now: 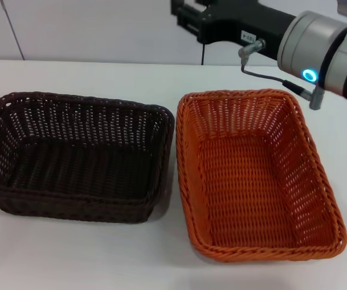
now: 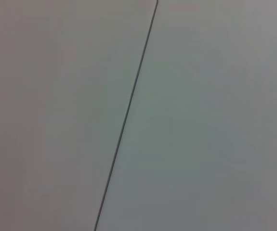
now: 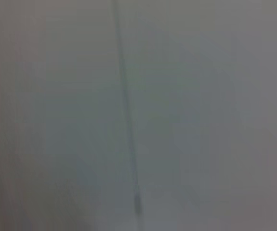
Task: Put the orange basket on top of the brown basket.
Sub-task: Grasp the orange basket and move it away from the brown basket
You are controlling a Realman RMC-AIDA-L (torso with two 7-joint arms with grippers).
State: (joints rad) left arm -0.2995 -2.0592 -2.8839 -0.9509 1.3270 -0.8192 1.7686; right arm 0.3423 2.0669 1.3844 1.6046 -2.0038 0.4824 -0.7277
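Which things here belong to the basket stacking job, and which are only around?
Belong to the job:
orange basket
brown basket
right gripper, raised beyond the orange basket

Only around:
white table

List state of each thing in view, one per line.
orange basket: upright on the table, empty, not stacked, beside the brown one.
brown basket: upright on the table, empty, nothing on top.
right gripper: raised beyond the orange basket's far rim, holding nothing; fingers unclear.
left gripper: not in view.
table: white, bearing both baskets.
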